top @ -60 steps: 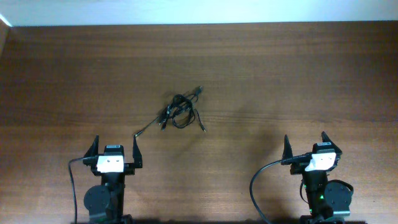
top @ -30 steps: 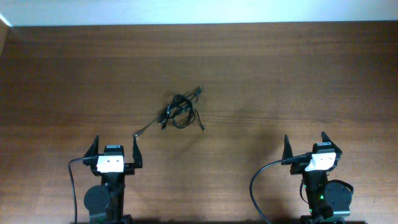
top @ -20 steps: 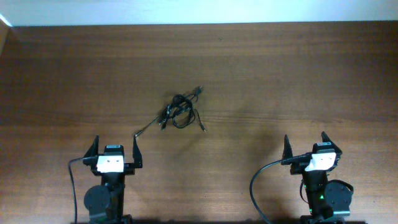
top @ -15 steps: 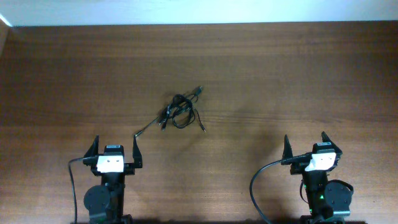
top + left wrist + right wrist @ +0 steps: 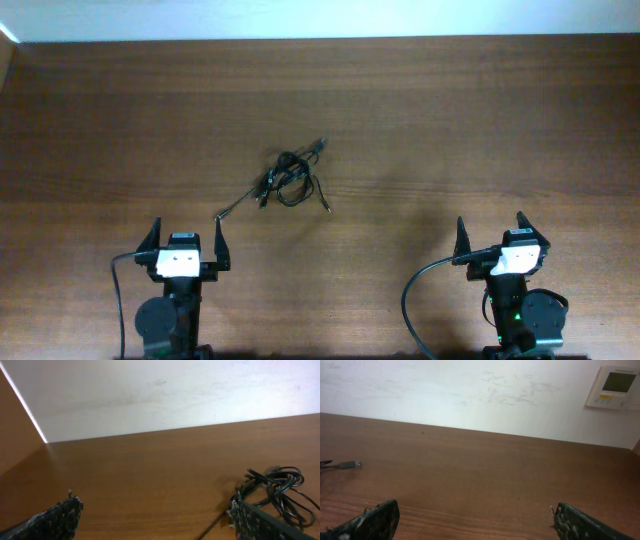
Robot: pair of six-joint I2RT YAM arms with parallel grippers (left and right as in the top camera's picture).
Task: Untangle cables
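Black cables (image 5: 289, 180) knotted on table (image 5: 500, 120), ahead-right of left end effector (image 5: 186, 230), the nearer one; right end effector (image 5: 491, 225) farther. Bundle runs diagonally. Both spread wide, empty.

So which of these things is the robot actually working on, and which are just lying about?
Part of the job: the cables, bunched in a knot; left gripper and right gripper, both open, apart from it.
Just there: table; wall panel; thick wiring on the arms.
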